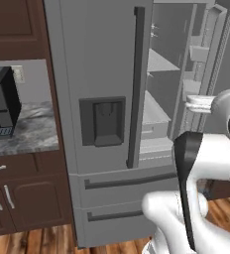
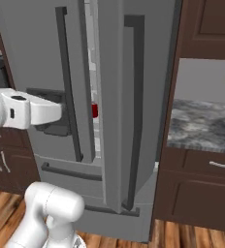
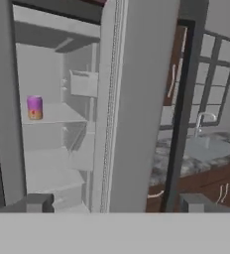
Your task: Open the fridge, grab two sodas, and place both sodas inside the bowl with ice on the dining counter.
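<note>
Fridge (image 1: 102,74) with its right door swung open, claw (image 3: 114,203) spread wide and holding nothing.
The flat matte-grey fridge carries dark vertical bar handles and 2 drawers below. Inside, a small purple cylindrical can (image 3: 34,107) stands upright on a smooth pale shelf; a red can (image 2: 94,110) shows through the door gap.

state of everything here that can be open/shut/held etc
fridge: right door swung open, left door shut, both drawers shut
purple soda: upright on a fridge shelf, not held
red soda: inside the fridge, seen through the door gap, not held
pincer: open, holding nothing
</note>
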